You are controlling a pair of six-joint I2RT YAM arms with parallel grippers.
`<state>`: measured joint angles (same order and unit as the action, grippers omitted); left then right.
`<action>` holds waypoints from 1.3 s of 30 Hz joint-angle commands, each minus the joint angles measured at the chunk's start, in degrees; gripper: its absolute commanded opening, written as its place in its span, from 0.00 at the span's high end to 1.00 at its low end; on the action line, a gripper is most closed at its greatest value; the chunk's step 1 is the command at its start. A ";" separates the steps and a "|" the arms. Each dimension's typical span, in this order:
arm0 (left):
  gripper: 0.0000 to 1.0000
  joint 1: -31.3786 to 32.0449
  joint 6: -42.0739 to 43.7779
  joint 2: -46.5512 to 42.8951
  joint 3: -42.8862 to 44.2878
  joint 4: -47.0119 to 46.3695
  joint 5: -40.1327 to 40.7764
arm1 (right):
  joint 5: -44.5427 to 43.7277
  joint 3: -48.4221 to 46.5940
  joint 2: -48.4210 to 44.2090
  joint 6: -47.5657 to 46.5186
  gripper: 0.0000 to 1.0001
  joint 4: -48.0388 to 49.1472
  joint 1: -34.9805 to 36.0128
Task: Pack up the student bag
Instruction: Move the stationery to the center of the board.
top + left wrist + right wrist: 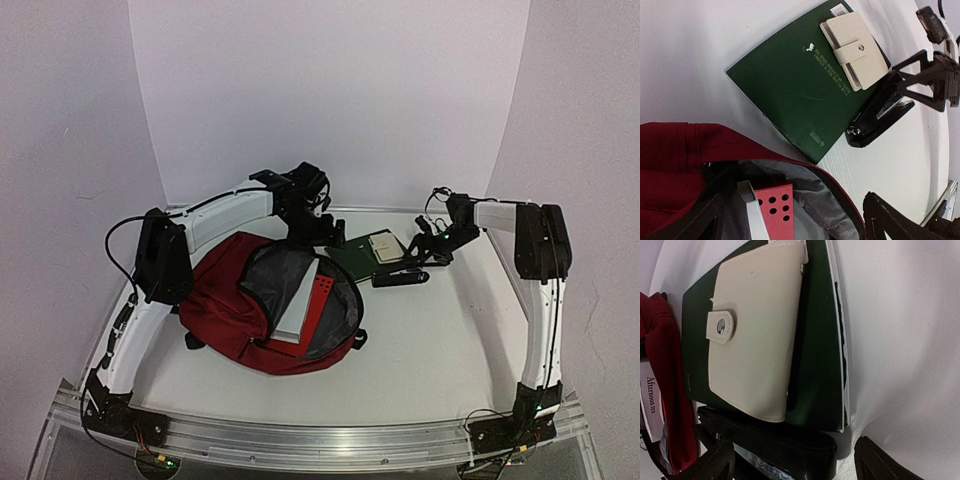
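The dark red soft fabric backpack (225,300) lies flat at the left-centre of the white counter (440,340). Its main compartment is unzipped and gapes upward, so things can be dropped in from above. A flat bright red perforated folder (775,207) and a white book (292,312) already sit inside against the grey lining.

On the left arm (225,212) the jaws hang spread wide and empty over the bag's far rim, I judge to stay clear of the mouth.

Just beyond the bag, a flat dark green notebook (800,95) lies on the counter. A cream snap-tab wallet (855,50) is stacked on its right-hand end and a black stapler (880,117) rests against its near edge.

On the right arm (500,215) the jaws are open and grip nothing. They straddle the stapler end of that stack, probably lined up for the next pick.
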<state>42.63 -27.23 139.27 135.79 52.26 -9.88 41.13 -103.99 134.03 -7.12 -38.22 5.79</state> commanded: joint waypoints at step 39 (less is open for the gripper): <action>0.06 -2.22 -0.48 -4.06 -7.20 -4.36 3.48 | 10.86 -11.16 8.08 6.64 0.45 -0.96 -1.62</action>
<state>41.07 -28.31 137.19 126.63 45.09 -6.13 48.51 -113.78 140.97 -1.36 -40.12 3.02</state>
